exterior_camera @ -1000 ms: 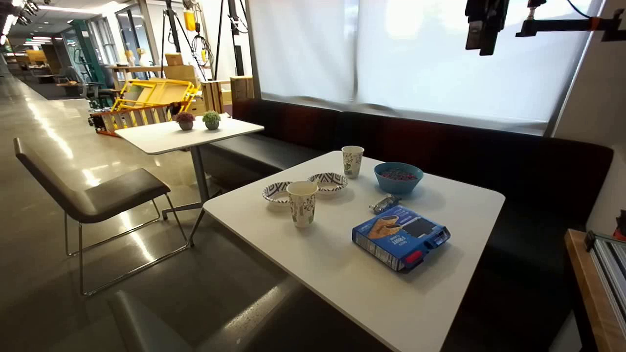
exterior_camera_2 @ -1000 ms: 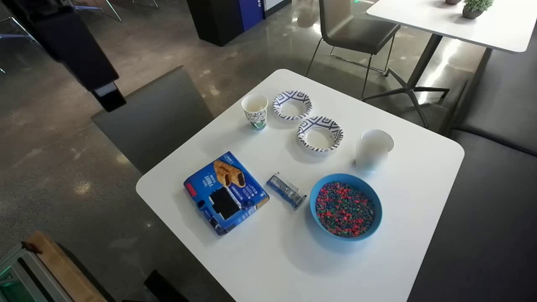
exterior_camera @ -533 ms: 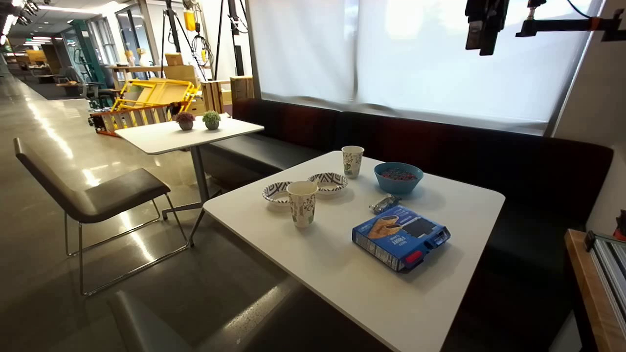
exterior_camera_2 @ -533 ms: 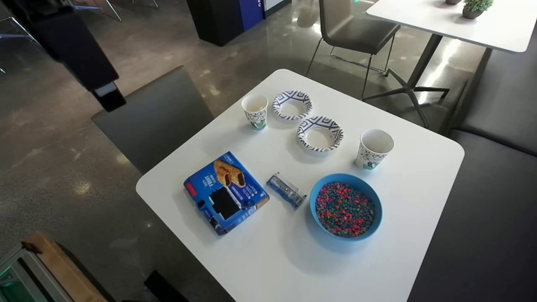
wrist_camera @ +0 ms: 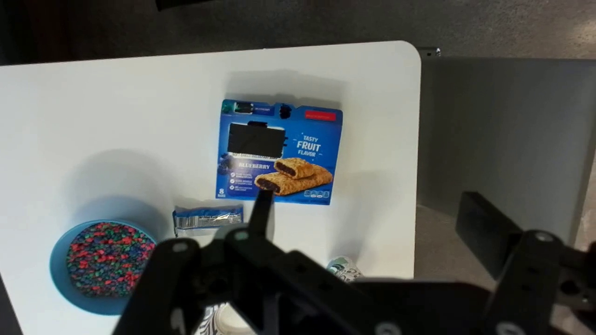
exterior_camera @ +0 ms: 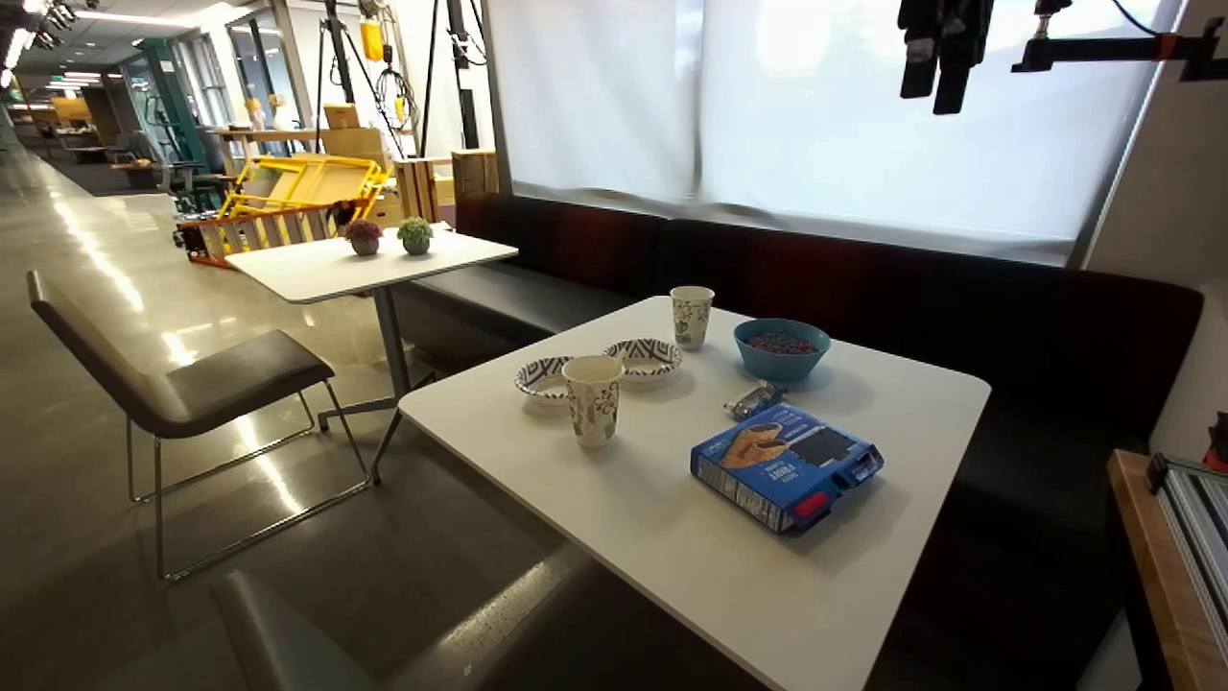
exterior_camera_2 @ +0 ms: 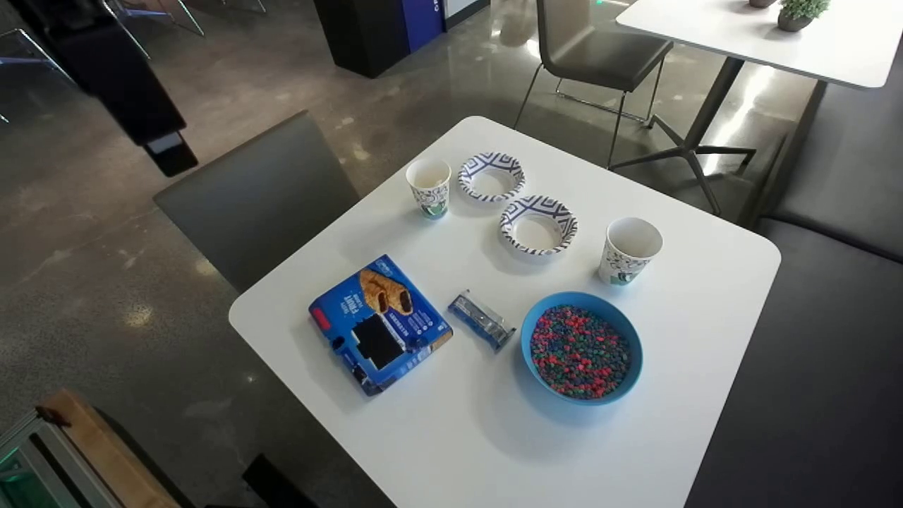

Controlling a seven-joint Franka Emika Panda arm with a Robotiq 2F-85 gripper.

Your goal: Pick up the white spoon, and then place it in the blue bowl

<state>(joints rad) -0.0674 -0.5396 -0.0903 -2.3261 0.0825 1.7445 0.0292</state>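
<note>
The light-blue bowl stands upright with coloured bits in it; it shows in both exterior views [exterior_camera: 782, 367] [exterior_camera_2: 575, 298] and at lower left in the wrist view [wrist_camera: 100, 306]. The white spoon cannot be made out for certain. A small pale tip [exterior_camera: 620, 356] sticks up at the rim of a patterned cup [exterior_camera: 594, 413], also seen in an exterior view [exterior_camera_2: 432, 200]; I cannot tell if it is the spoon. My gripper [wrist_camera: 368, 194] is open and empty, high above the table's edge, apart from everything. It also shows in both exterior views [exterior_camera: 933, 104] [exterior_camera_2: 171, 156].
A blue snack box [exterior_camera_2: 381, 321] and a wrapped bar [exterior_camera_2: 482, 319] lie on the white table [exterior_camera_2: 437, 437]. A second cup [exterior_camera_2: 624, 262] stands behind the bowl. Two patterned dishes [exterior_camera_2: 492, 158] lie near the cups. A chair [exterior_camera_2: 261, 190] is beside the table.
The gripper has shifted a little, left in one exterior view and up-left in another. A clearer gap shows between its fingers. Nothing on the table has moved.
</note>
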